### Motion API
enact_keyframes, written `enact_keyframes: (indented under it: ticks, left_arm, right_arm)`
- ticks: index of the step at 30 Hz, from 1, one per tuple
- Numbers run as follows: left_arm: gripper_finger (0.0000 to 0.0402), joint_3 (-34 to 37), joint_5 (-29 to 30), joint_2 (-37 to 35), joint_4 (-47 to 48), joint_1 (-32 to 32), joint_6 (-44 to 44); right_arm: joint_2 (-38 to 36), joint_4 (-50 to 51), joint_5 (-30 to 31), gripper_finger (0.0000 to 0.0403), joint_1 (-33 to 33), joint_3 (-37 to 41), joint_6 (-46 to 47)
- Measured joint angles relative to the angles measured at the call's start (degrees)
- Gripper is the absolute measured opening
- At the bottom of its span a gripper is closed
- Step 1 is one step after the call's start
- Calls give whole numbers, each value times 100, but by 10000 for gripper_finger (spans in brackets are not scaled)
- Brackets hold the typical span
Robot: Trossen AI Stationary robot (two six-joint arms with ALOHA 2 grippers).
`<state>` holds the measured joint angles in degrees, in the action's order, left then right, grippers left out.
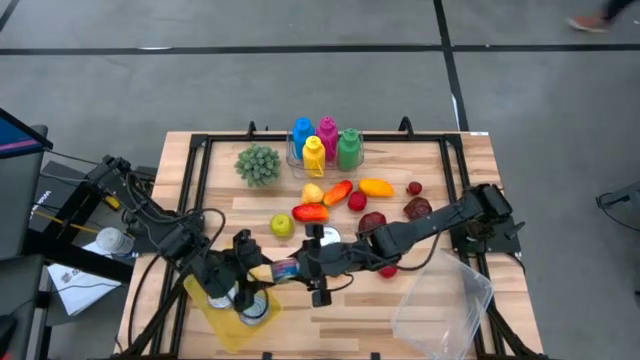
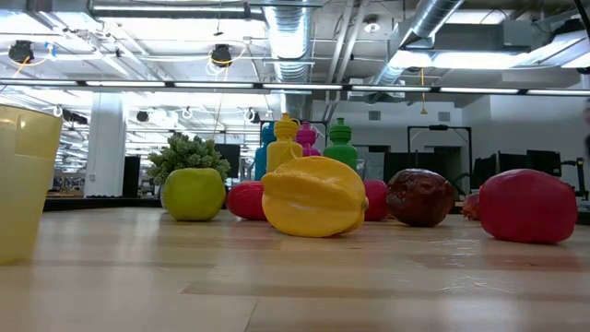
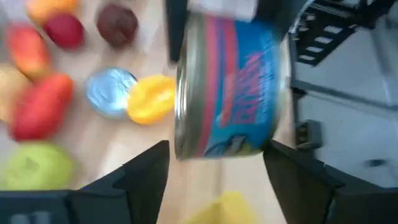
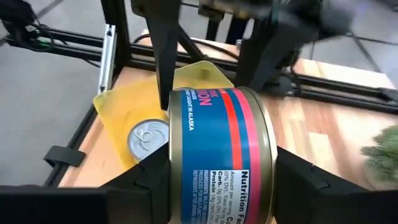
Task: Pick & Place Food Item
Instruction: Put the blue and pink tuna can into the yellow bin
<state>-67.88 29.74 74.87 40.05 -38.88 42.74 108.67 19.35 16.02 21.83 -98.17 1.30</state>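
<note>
Wooden slats form the table [image 1: 440, 170], which stands on grey floor crossed by dark tape lines. Toward twelve o'clock sit a green leafy ball [image 1: 258, 164] and a cluster of coloured bottles [image 1: 326, 144]; fruit lies scattered at the centre, among it a yellow starfruit [image 2: 313, 195] and a green apple [image 2: 194, 193]. At five o'clock rests a clear plastic container [image 1: 445, 300]. The right gripper [image 4: 217, 180] reaches toward seven o'clock with its jaws pinching a blue and pink food can [image 4: 217, 152], carried on its side above the boards. The left gripper [image 3: 214, 168] faces that can with jaws spread, just beside it. Below, at seven o'clock, a yellow tray [image 4: 115, 106] holds two silver cans [image 4: 148, 138].
</note>
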Motion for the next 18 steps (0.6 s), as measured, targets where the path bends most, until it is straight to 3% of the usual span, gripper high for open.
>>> enact_keyframes:
  ticks: [6,12,18]
  left_arm:
    - [275,6,-736,-59,-101,416,1319]
    - [267,14,-821,-198,-265,653,2431]
    - [247,10,-743,-342,-2144,1051,2863]
  right_arm:
    - [-532,524,1067,192,313,-11,-583]
    - [-829,1114,2712,192,894,-10,-1928]
    - [-753,1805,4519,192,1432,-2,-4108]
